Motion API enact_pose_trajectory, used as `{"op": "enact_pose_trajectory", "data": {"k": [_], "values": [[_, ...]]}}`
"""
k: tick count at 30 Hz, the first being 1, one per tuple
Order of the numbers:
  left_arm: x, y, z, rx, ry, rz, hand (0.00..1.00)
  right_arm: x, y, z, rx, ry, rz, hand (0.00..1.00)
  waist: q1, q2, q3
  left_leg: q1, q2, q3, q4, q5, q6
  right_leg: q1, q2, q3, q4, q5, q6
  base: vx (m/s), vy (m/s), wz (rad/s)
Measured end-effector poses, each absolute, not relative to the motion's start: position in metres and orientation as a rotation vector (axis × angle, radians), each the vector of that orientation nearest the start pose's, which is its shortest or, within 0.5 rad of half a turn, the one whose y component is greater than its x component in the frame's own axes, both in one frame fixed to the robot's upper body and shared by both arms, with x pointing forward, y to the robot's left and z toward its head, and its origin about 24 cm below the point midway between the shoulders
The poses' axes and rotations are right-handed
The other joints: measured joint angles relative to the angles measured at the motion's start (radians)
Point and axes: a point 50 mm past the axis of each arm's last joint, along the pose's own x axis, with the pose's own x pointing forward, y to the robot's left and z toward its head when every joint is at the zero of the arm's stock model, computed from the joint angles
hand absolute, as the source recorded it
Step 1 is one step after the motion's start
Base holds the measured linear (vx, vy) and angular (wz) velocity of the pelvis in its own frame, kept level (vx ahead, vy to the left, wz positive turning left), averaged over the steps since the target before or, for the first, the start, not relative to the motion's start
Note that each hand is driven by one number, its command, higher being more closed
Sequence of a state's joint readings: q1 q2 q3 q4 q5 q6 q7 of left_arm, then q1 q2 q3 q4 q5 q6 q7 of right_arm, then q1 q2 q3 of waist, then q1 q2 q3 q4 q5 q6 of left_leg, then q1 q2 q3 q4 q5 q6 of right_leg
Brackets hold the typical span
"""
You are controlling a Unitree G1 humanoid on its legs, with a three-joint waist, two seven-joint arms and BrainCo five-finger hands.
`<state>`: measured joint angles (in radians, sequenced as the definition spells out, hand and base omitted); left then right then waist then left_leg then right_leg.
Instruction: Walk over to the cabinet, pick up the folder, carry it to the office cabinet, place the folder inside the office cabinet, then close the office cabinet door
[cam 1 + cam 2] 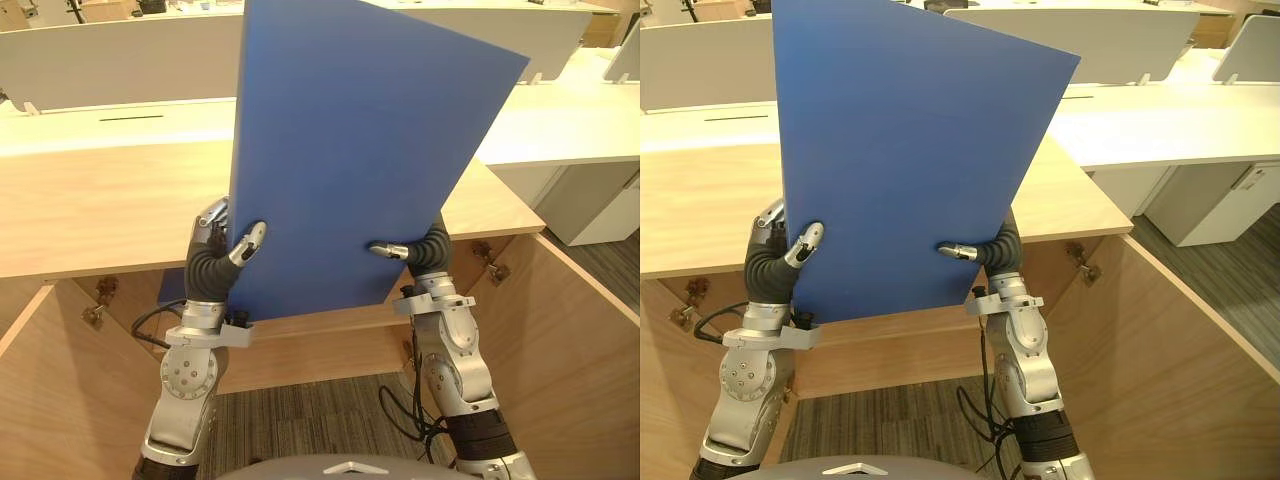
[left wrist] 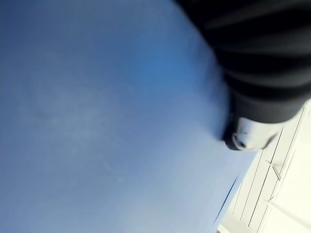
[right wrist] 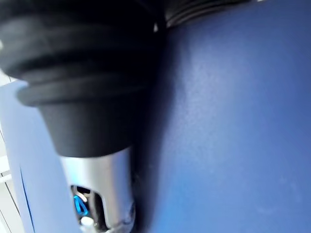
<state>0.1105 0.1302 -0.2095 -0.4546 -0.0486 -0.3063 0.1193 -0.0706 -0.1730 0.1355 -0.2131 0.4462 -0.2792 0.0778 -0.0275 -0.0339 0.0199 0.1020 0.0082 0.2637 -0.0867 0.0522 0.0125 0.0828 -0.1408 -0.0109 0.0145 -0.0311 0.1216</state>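
I hold the blue folder (image 1: 350, 150) upright between both hands. My left hand (image 1: 205, 265) pinches its lower left edge, thumb pressed on the near face. My right hand (image 1: 432, 250) is closing on the lower right edge the same way. The open wooden cabinet (image 1: 100, 210) lies just beyond both hands.

- Everything is lit brightly and evenly.
- A soft shadow is thrown on the folder (image 3: 233, 121) beside the right hand (image 3: 99, 189).
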Motion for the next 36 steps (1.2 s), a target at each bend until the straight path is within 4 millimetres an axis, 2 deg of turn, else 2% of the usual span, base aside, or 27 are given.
{"op": "enact_pose_trajectory", "data": {"k": [8, 9, 17, 21, 26, 31, 33, 36], "values": [[0.206, 0.13, 0.143, -0.026, -0.627, -0.11, 1.0, 0.251, -0.137, 0.122, 0.346, -0.471, 0.312, 1.0, 0.0, -0.015, -0.015, -0.019, 0.0, -0.007, -0.001, 0.012, 0.002, -0.014, 0.001, -0.003, 0.0, 0.004, -0.002, -0.01, -0.002, 0.02], [0.206, 0.13, 0.143, -0.024, -0.626, -0.108, 0.0, 0.251, -0.136, 0.122, 0.346, -0.47, 0.317, 1.0, 0.0, -0.016, -0.016, -0.018, 0.0, -0.008, -0.001, 0.013, 0.002, -0.013, 0.001, -0.003, 0.0, 0.004, -0.002, 0.0, 0.0, 0.0], [0.207, 0.136, 0.144, 0.01, -0.639, -0.049, 0.0, 0.251, -0.132, 0.121, 0.352, -0.47, 0.32, 1.0, 0.0, -0.016, -0.017, -0.018, 0.002, -0.01, -0.002, 0.017, -0.003, -0.014, 0.002, -0.005, 0.004, 0.004, -0.012, -0.05, -0.001, 0.01], [0.206, 0.15, 0.142, 0.044, -0.637, 0.076, 0.0, 0.25, -0.124, 0.121, 0.356, -0.47, 0.328, 1.0, 0.0, -0.016, -0.02, -0.018, 0.004, -0.013, -0.002, 0.017, -0.006, -0.013, 0.003, -0.008, 0.005, 0.005, -0.014, -0.01, 0.0, 0.0], [0.202, 0.17, 0.128, 0.092, -0.58, 0.221, 0.0, 0.249, -0.119, 0.12, 0.352, -0.472, 0.319, 1.0, 0.007, -0.02, -0.026, -0.02, 0.004, -0.018, -0.002, 0.017, -0.006, -0.01, 0.003, -0.013, 0.002, 0.005, -0.014, 0.0, -0.002, 0.02], [0.193, 0.199, 0.1, 0.115, -0.443, 0.409, 0.0, 0.244, -0.127, 0.11, 0.341, -0.444, 0.236, 1.0, 0.014, -0.022, -0.03, -0.028, 0.004, -0.037, -0.002, 0.018, -0.007, -0.007, 0.002, -0.034, 0.0, 0.001, -0.013, 0.01, -0.006, 0.11], [0.185, 0.218, 0.074, 0.137, -0.307, 0.514, 0.0, 0.244, -0.142, 0.108, 0.348, -0.446, 0.141, 1.0, 0.017, -0.021, -0.031, -0.032, 0.004, -0.046, -0.002, 0.018, -0.008, -0.006, 0.002, -0.047, 0.0, -0.002, -0.015, 0.0, -0.005, 0.13], [0.173, 0.23, 0.052, 0.16, -0.185, 0.575, 0.0, 0.244, -0.153, 0.108, 0.345, -0.45, 0.077, 1.0, 0.019, -0.021, -0.031, -0.034, 0.004, -0.056, -0.002, 0.018, -0.008, 0.0, 0.002, -0.056, 0.0, -0.006, -0.015, 0.01, -0.004, 0.11]]}}
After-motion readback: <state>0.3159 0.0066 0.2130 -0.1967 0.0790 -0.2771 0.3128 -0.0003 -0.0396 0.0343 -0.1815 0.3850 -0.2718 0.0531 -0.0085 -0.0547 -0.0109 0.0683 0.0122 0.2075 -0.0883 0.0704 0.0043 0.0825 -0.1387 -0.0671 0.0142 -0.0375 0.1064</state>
